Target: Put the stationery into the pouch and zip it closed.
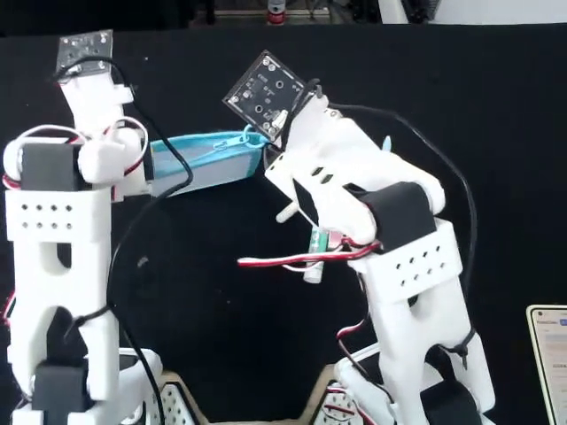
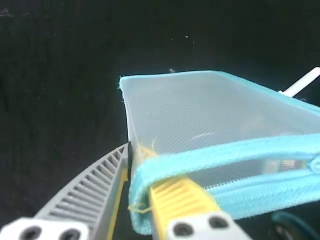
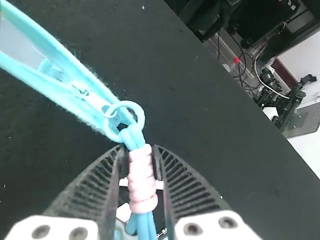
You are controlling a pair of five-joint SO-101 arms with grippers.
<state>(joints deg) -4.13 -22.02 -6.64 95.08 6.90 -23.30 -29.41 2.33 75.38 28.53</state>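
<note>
The translucent mesh pouch with turquoise trim [image 2: 200, 115] is pinched at one end between the closed jaws of the left gripper [image 2: 135, 151]. Its pink-wrapped zipper cord [image 3: 141, 177] is clamped between the jaws of the right gripper [image 3: 137, 148]. The pouch contents cannot be made out.

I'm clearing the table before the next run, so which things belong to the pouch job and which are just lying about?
Job: pouch, held by the left jaws; zip pull cord, in the right jaws; small white item on the table under the right arm, probably stationery.
Lying about: phone at the table's right edge; bottle beyond the far edge.
</note>
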